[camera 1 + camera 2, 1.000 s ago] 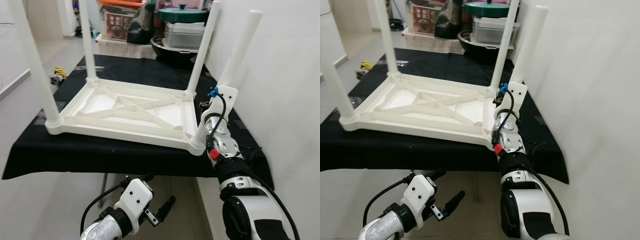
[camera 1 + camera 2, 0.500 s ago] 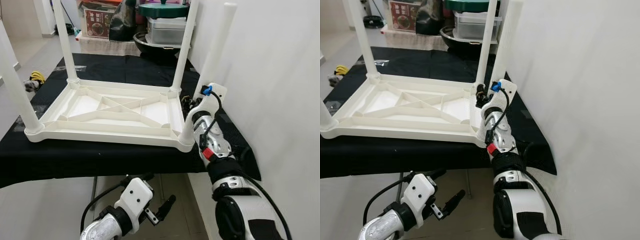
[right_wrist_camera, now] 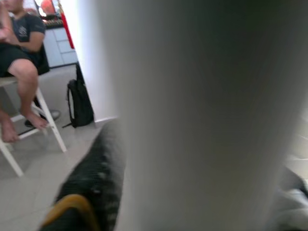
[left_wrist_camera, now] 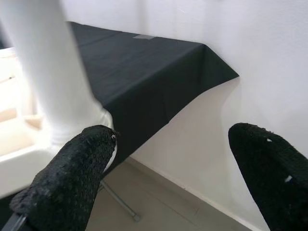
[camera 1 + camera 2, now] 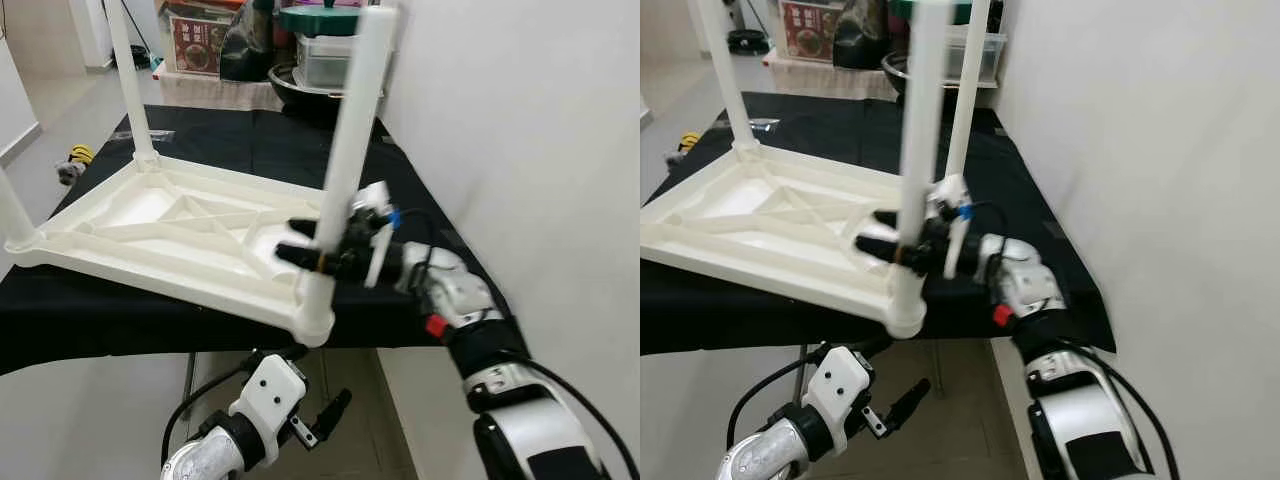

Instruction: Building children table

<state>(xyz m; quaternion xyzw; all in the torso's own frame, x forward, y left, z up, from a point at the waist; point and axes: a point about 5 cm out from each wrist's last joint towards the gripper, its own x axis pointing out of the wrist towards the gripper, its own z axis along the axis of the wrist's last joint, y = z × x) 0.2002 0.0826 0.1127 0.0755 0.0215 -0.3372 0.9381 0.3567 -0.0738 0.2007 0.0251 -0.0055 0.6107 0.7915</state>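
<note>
A white plastic children's table [image 5: 180, 225] lies upside down on a black-covered table [image 5: 410, 200], its legs pointing up. Its near right leg [image 5: 350, 130] stands at the corner closest to me, which juts over the cloth's front edge. My right gripper [image 5: 297, 242] reaches across from the right, one black finger on each side of this leg's lower part, shut on it. In the right wrist view the leg [image 3: 207, 115] sits right against the camera with one finger [image 3: 96, 178] beside it. My left gripper [image 4: 178, 159] hangs open below the table's front edge, holding nothing.
A white wall [image 5: 520, 120] runs close along the right side. Pots and a lidded container [image 5: 320, 50] stand at the back. A yellow object [image 5: 75, 160] lies on the floor at left. In the right wrist view a person [image 3: 19, 53] sits on a chair.
My right gripper has swung round level from pointing forward beside the near right leg to closing around it. The view has shifted, and the table's near corner now sits further left.
</note>
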